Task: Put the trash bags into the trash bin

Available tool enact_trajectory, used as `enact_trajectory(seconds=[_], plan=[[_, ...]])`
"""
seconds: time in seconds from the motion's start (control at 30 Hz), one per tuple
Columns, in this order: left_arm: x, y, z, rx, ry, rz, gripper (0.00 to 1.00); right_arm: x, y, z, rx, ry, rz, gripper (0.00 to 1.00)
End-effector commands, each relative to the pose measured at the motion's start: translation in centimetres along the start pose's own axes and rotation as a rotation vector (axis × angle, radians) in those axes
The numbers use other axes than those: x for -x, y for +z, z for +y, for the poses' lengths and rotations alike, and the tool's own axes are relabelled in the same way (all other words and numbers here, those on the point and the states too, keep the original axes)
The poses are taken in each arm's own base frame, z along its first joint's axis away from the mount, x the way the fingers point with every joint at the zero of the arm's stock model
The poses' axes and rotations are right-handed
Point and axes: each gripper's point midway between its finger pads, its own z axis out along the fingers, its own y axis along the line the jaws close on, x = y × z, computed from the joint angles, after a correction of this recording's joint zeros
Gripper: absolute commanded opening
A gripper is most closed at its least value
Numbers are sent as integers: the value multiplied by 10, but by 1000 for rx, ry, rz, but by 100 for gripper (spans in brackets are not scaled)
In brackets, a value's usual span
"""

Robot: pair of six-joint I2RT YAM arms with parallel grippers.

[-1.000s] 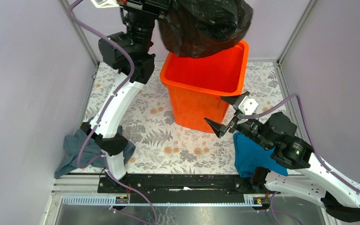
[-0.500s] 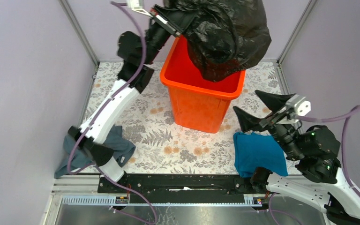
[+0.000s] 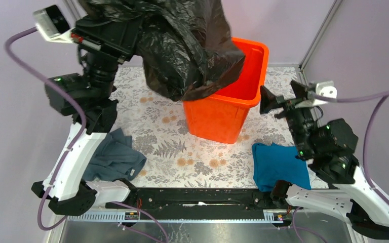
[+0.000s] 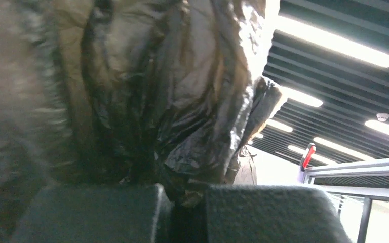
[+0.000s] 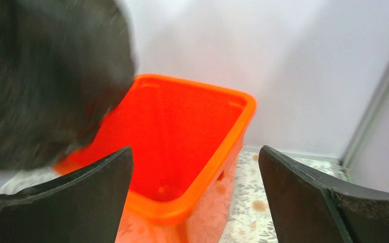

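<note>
The black trash bag (image 3: 182,45) hangs from my left gripper (image 3: 131,38), held high over the left rim of the orange trash bin (image 3: 223,119). Its lower folds drape over the bin's near-left corner. In the left wrist view the crinkly bag (image 4: 147,86) is pinched between my shut fingers (image 4: 96,212). My right gripper (image 3: 281,98) is open and empty just right of the bin, facing it. The right wrist view shows the bin's inside (image 5: 182,131) between the open fingers (image 5: 299,192), with the bag (image 5: 45,76) blurred at the left.
A grey-blue cloth (image 3: 114,159) lies at the near left by the left arm. A teal cloth (image 3: 278,164) lies at the near right under the right arm. The floral mat (image 3: 167,136) covers the table. Purple walls and metal posts close in the sides.
My left arm has swung left, carrying the bag from over the bin's middle to its left rim. My right gripper has risen and moved back and to the right, from the bin's near-right corner to just right of the bin.
</note>
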Motion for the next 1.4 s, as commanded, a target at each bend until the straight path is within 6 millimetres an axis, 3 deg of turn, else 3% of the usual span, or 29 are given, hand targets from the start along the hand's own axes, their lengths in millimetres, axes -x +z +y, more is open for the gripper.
enact_trajectory(seconds=[0.0, 0.2, 0.23, 0.37, 0.47, 0.57, 0.73, 0.83, 0.93, 1.07, 1.17, 1.27, 1.37], plan=[[-47, -4, 65, 124, -114, 114, 0, 41, 22, -28, -267, 14, -13, 100], [-66, 11, 62, 23, -189, 198, 0, 66, 42, -20, -300, 2, -66, 100], [-69, 15, 62, 11, -186, 215, 0, 63, 47, -8, -243, -29, -72, 100], [-67, 30, 59, -15, -114, 239, 0, 25, 55, 83, 254, -245, -46, 100], [-62, 37, 66, 13, -61, 241, 0, 19, 45, 110, 424, -264, -52, 100], [-59, 36, 75, 34, -51, 242, 0, 38, 34, 113, 481, -209, -89, 100], [-70, 28, 88, 59, -58, 275, 0, 109, 15, 103, 513, -32, -224, 100], [-76, 25, 98, 77, -65, 280, 0, 145, 13, 98, 504, 85, -273, 100], [-80, 25, 102, 75, -81, 288, 0, 165, 17, 106, 534, 131, -286, 100], [-83, 25, 104, 77, -88, 298, 0, 179, 39, 116, 504, 129, -270, 100], [-83, 24, 104, 85, -83, 302, 0, 171, 69, 140, 499, 57, -227, 100], [-83, 21, 105, 99, -80, 307, 0, 171, 87, 153, 496, 15, -205, 100], [-84, 19, 106, 113, -81, 310, 0, 158, 105, 169, 494, -24, -191, 100]])
